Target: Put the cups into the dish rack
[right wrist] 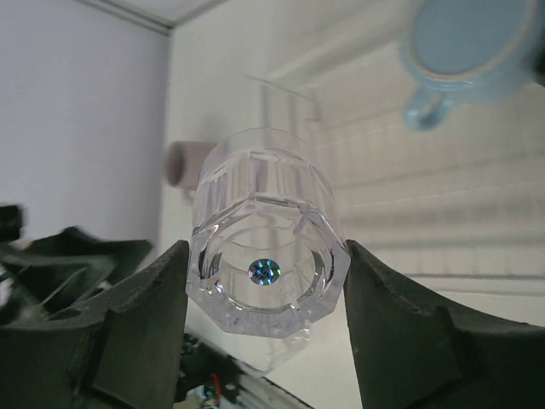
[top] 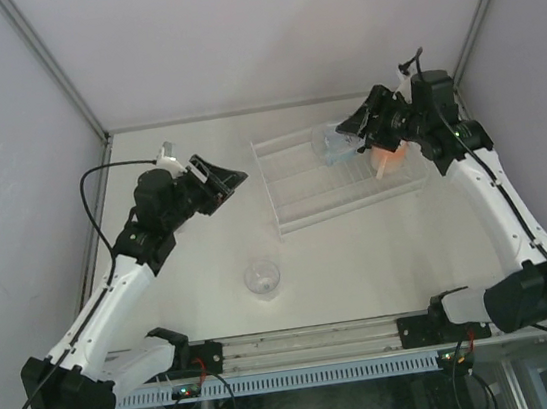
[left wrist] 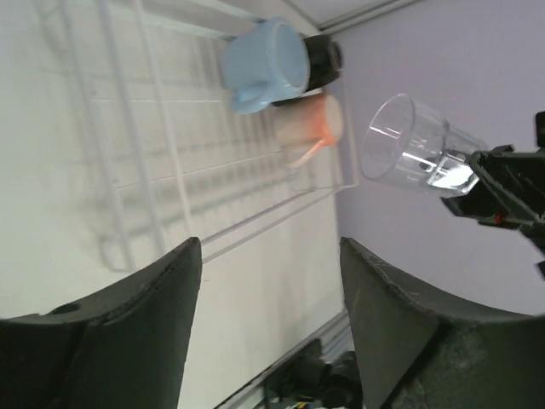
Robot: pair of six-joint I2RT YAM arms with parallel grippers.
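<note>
Right gripper was clamped on a clear tumbler, held sideways above the dish rack, which contained a light blue mug, peach mug and black mug. Left gripper hung wide open, empty. A second tumbler stood on the desk.

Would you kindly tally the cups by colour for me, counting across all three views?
Clear: 2 (held tumbler, loose tumbler)
Light blue: 1 (light blue mug)
Black: 1 (black mug)
Peach-pink: 1 (peach-pink mug)
Mauve: 1 (mauve mug, small and far off)
Total: 6
</note>
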